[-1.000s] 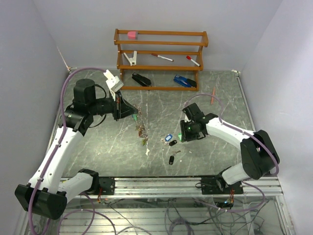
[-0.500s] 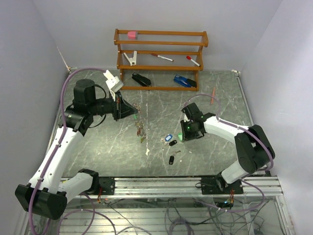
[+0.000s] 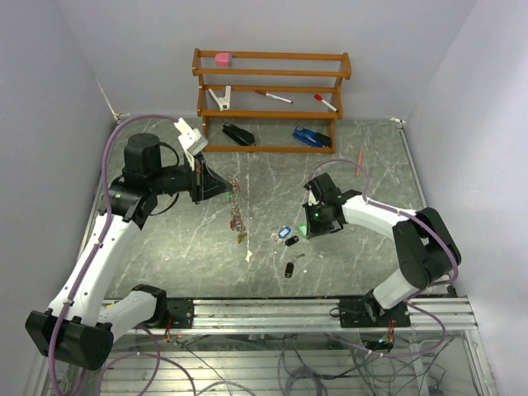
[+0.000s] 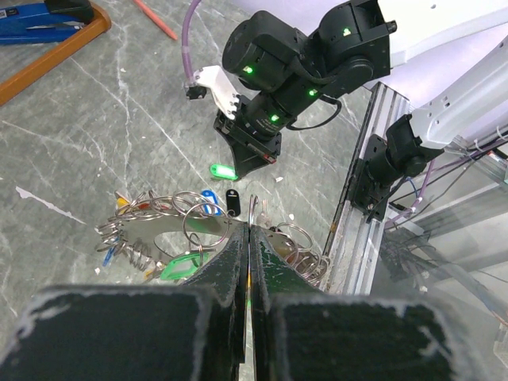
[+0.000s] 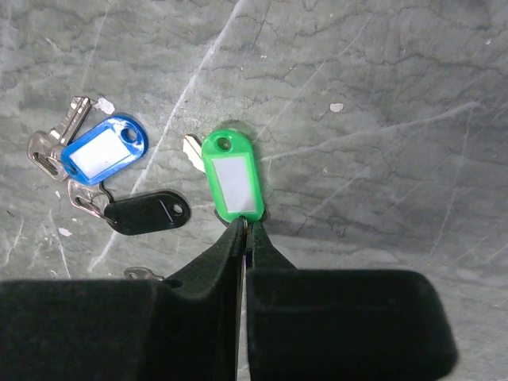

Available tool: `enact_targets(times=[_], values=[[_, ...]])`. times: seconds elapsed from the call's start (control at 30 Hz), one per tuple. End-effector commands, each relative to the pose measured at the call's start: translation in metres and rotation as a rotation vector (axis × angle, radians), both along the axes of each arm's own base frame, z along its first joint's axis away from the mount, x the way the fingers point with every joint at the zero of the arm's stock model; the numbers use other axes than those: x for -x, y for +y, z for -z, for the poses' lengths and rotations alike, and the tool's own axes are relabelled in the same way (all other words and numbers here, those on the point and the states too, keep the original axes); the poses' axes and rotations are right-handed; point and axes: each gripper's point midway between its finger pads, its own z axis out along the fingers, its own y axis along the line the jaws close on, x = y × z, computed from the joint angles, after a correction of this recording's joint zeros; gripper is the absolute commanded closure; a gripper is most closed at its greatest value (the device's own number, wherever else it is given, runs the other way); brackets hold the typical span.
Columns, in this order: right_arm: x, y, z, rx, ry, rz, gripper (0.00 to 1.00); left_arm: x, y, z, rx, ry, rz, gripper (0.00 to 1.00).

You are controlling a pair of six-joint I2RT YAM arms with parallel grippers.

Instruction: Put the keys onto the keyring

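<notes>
On wooden rack, red-capped pens, left hand pinching keyring

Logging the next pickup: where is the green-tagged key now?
In the right wrist view the green-tagged key lies on the table at the tips of the right gripper, right of the blue-tagged key and black-tagged key.

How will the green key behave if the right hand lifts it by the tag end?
Probably light: the green key is a thin plastic tag with a small metal blade. Held by the end near the right hand, the blade would likely dangle and swing. The smooth tag may slip.
</notes>
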Motion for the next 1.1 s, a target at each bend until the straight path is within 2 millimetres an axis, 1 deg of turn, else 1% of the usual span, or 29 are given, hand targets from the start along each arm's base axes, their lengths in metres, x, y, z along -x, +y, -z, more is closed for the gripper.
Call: enact_targets(times=[0.0,0.07,0.17,0.23,0.27,0.3,0.33,0.43,0.53,0.63,0.8,0.9,1.0,1.07], values=[[-0.008,-0.001,-0.013,-0.003,-0.039,0.012,1.0,0.0,0.001,-0.014,0.021,-0.06,0.006,0.93],[-0.012,0.003,-0.029,-0.03,-0.066,0.022,1.0,-0.001,0.002,-0.013,0.017,-0.061,0.001,0.93],[-0.023,0.011,-0.071,-0.097,-0.144,0.054,1.0,-0.004,0.002,-0.01,0.009,-0.055,-0.016,0.93],[-0.029,0.02,-0.103,-0.17,-0.2,0.074,1.0,-0.007,0.002,-0.008,0.008,-0.046,-0.026,0.93],[-0.032,0.026,-0.122,-0.219,-0.23,0.078,1.0,-0.008,0.001,-0.008,0.008,-0.042,-0.029,0.93],[-0.037,0.034,-0.147,-0.278,-0.274,0.076,1.0,-0.009,0.0,-0.009,0.009,-0.041,-0.03,0.93],[-0.038,0.039,-0.164,-0.323,-0.302,0.079,1.0,-0.009,-0.001,-0.01,0.008,-0.04,-0.027,0.93],[-0.037,0.056,-0.213,-0.481,-0.388,0.043,1.0,-0.009,-0.005,-0.013,0.012,-0.035,-0.016,0.93],[-0.023,0.077,-0.249,-0.643,-0.413,-0.061,1.0,-0.007,-0.008,-0.013,0.03,-0.027,-0.005,0.93],[-0.007,0.095,-0.275,-0.788,-0.399,-0.165,1.0,-0.001,-0.012,-0.013,0.063,-0.011,0.021,0.93],[0.024,0.116,-0.311,-1.016,-0.396,-0.356,1.0,0.004,-0.016,-0.018,0.068,-0.027,0.057,0.93],[0.031,0.118,-0.322,-1.078,-0.396,-0.396,1.0,0.008,-0.02,-0.021,0.064,-0.035,0.085,0.93],[0.036,0.122,-0.327,-1.102,-0.375,-0.426,1.0,0.004,-0.018,-0.015,0.038,-0.045,0.061,0.93],[0.043,0.128,-0.331,-1.112,-0.376,-0.455,1.0,0.004,-0.018,-0.013,0.04,-0.042,0.055,0.93]])
